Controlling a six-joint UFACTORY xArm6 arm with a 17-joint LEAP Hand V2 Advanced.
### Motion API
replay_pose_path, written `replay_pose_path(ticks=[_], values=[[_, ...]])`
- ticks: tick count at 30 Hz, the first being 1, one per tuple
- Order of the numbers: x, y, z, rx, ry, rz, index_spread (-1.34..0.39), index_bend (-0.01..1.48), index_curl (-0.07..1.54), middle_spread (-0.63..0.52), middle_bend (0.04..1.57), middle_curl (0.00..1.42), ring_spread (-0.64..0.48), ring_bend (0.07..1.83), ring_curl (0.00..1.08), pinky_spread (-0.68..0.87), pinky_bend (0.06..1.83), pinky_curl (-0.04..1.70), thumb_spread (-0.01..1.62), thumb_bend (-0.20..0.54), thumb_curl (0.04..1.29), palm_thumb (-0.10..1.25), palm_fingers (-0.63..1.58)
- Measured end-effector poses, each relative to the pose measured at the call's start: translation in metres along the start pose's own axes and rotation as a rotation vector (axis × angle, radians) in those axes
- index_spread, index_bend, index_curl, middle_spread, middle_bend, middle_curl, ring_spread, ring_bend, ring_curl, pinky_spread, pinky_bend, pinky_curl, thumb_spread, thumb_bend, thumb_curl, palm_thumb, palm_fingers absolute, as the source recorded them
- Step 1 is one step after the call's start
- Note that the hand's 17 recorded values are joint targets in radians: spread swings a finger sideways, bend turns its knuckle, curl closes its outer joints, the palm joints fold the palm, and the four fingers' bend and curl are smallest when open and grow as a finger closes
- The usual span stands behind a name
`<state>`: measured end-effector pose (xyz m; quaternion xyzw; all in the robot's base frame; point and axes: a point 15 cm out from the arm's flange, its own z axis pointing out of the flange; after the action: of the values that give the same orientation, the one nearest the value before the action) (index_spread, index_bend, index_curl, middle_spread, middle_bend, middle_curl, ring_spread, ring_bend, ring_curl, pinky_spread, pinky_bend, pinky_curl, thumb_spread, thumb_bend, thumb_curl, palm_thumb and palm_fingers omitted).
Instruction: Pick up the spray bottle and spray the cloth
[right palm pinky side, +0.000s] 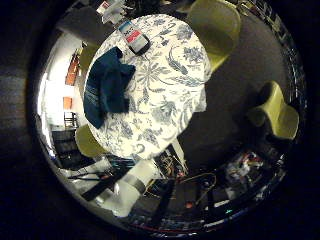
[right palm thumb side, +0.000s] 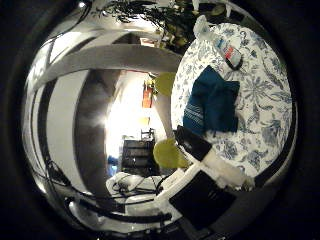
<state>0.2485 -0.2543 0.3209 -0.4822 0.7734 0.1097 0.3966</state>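
Note:
A round table with a blue-and-white floral cloth (right palm pinky side: 170, 90) lies far below my palm. A teal cloth (right palm pinky side: 108, 82) lies crumpled on it near one edge. The spray bottle (right palm pinky side: 133, 38), pale with a red label and a white head, lies beside the teal cloth near the table's rim. In the thumb side view the teal cloth (right palm thumb side: 212, 100) and the bottle (right palm thumb side: 228, 50) show on the same table. My hand (right palm thumb side: 215, 175) is high above the table and well away from both. Its white and black fingers reach into the view, relaxed, with nothing between them.
Yellow-green chairs stand around the table (right palm pinky side: 215, 25), (right palm pinky side: 275, 110), (right palm pinky side: 90, 145). The floor around is dark. The thumb side view shows a bright doorway (right palm thumb side: 125, 120) and dark furniture (right palm thumb side: 135, 155).

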Motion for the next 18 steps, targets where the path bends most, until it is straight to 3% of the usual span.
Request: replay_pose_path(ticks=[10, 18], values=[[0.033, -0.020, 0.056, 0.281, -0.231, 0.128, -0.15, 0.14, 0.23, 0.19, 0.31, 0.34, 0.25, 0.33, 0.26, 0.41, 0.45, 0.32, 1.02, -0.025, 0.33, 0.64, 0.06], [0.063, -0.037, 0.078, 0.356, -0.351, 0.200, -0.13, 0.14, 0.23, 0.21, 0.29, 0.34, 0.25, 0.34, 0.26, 0.40, 0.45, 0.32, 1.01, -0.026, 0.33, 0.62, 0.01]])
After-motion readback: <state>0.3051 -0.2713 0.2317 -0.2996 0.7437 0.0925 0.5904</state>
